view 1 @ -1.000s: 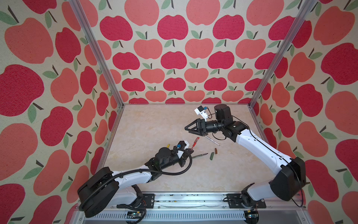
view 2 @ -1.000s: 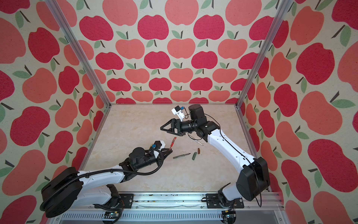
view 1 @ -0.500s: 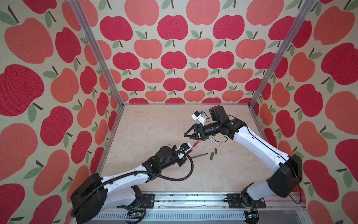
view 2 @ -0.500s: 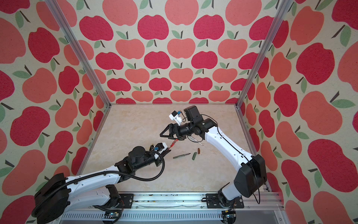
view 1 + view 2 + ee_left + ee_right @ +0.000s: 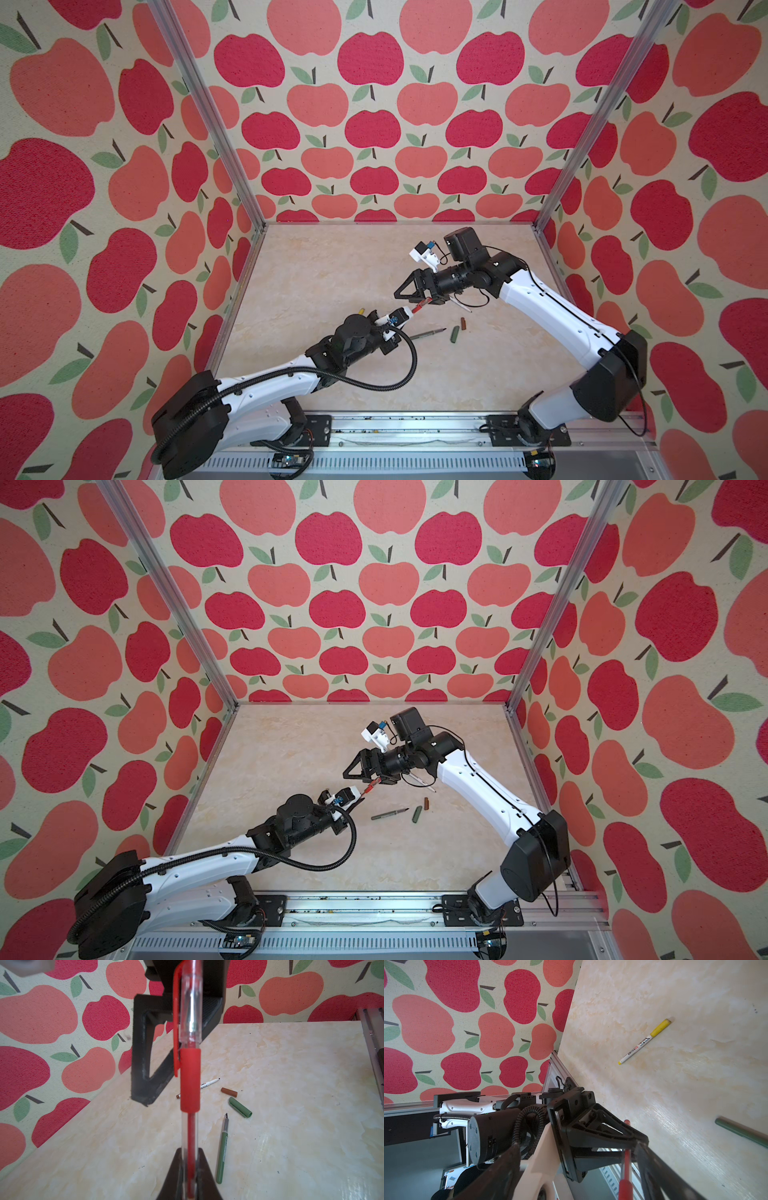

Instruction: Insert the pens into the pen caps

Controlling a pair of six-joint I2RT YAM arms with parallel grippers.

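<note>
Apple-print walls (image 5: 374,124) close in three sides of your pale marbled table (image 5: 316,266). Over its middle, your left gripper (image 5: 189,1154) is clamped tight on the red pen (image 5: 190,1084), which is held clear of the table and points to the far right. The red cap (image 5: 190,1001), clear with a red clip, sits over that pen's tip. Your right gripper (image 5: 405,297) has its jaws spread wide around it. In the right wrist view the pen runs close beside one finger, and you cannot tell whether they touch. On the table right of the left gripper lies the green pen (image 5: 428,332), uncapped, with its tip toward the green cap (image 5: 455,333) just beside it. The brown cap (image 5: 463,323) lies just beyond that. The white pen (image 5: 209,1082) with the dark tip lies uncapped under your right arm. Left of the grippers, the yellow pen (image 5: 644,1042) lies already capped.
</note>
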